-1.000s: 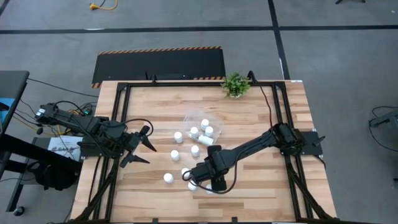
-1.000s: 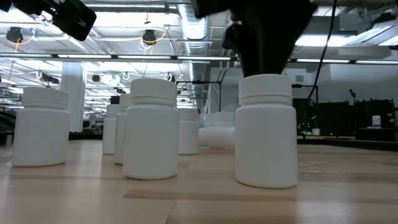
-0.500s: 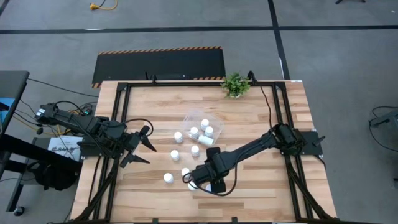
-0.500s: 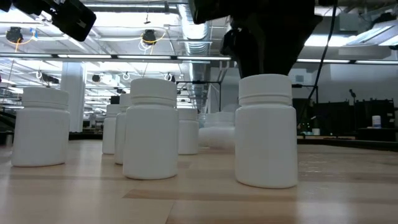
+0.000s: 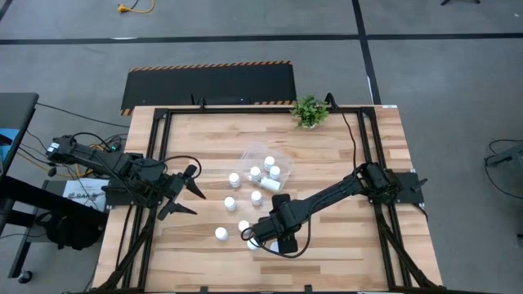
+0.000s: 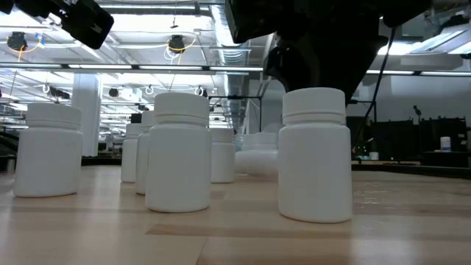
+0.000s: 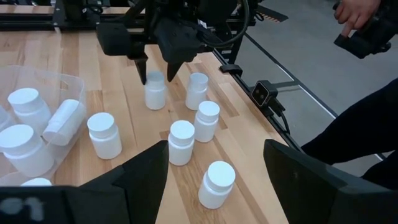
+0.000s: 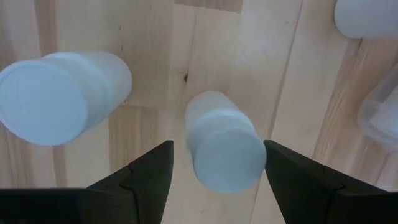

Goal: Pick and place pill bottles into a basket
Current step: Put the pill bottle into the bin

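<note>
Since a second ago my right pincer (image 7: 157, 70) has dropped, fingers wide, astride one pill bottle (image 8: 222, 142) standing on the surface well short of the basket (image 5: 263, 162). It looks light, rigid, slick; I'd grip mid-body. Neighbouring bottles crowd close. Left pincer (image 5: 189, 190) waits open beyond them.

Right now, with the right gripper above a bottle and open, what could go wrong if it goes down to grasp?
1. The right gripper straddles one pill bottle, but a neighbour bottle stands close beside it. A descending finger may knock the neighbour over.
2. The left wrist view shows more upright bottles clustered near the target. One that tips may roll on the table, perhaps off its edge.
3. The left gripper waits open at the table's left side, too far away to help.
</note>
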Controlling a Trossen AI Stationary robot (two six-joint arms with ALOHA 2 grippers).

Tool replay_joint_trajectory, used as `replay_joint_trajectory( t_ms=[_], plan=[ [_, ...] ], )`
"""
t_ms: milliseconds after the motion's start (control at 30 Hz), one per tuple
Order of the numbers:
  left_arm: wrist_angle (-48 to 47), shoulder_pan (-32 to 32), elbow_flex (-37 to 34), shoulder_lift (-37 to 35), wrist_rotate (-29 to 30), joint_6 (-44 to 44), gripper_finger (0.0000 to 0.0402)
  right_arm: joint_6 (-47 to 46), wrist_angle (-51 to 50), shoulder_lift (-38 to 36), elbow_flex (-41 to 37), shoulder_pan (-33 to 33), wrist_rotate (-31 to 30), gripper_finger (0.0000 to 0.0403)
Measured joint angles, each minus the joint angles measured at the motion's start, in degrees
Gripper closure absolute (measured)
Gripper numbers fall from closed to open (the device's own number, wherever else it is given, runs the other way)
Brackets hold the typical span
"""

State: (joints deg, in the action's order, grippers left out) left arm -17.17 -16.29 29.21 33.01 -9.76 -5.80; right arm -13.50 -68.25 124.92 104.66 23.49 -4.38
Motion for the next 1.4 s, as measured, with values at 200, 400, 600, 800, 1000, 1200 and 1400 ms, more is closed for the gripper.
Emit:
replay_joint_trajectory(
  t_ms=[200,400,600,800,1000,1200,1400],
  plan=[
    [0.17,-0.02,0.0,0.0,0.03,0.0,0.015,-0.02,-0.04,0.0,0.0,0.0,0.02,0.0188],
    [0.16,-0.02,0.0,0.0,0.05,0.0,0.015,-0.04,-0.04,0.0,0.0,-0.28,0.17,0.0237],
    [0.16,0.0,0.0,0.0,0.05,-0.01,0.015,-0.13,-0.08,0.0,0.0,-0.76,0.43,0.0245],
    [0.15,-0.02,0.0,0.0,0.07,-0.03,0.015,-0.57,-0.31,0.0,0.0,-1.87,2.19,0.0224],
    [0.15,0.0,0.0,0.0,0.07,-0.01,0.015,1.57,-2.48,-0.04,1.75,-3.45,4.98,0.0252],
    [0.15,-0.01,0.0,0.0,0.07,-0.01,0.015,3.89,-5.63,-0.13,6.05,-5.62,4.69,0.0245],
    [0.15,-0.01,0.0,0.0,0.07,0.0,0.015,6.99,-10.57,-0.13,12.17,-9.06,4.51,0.0241]
  ],
)
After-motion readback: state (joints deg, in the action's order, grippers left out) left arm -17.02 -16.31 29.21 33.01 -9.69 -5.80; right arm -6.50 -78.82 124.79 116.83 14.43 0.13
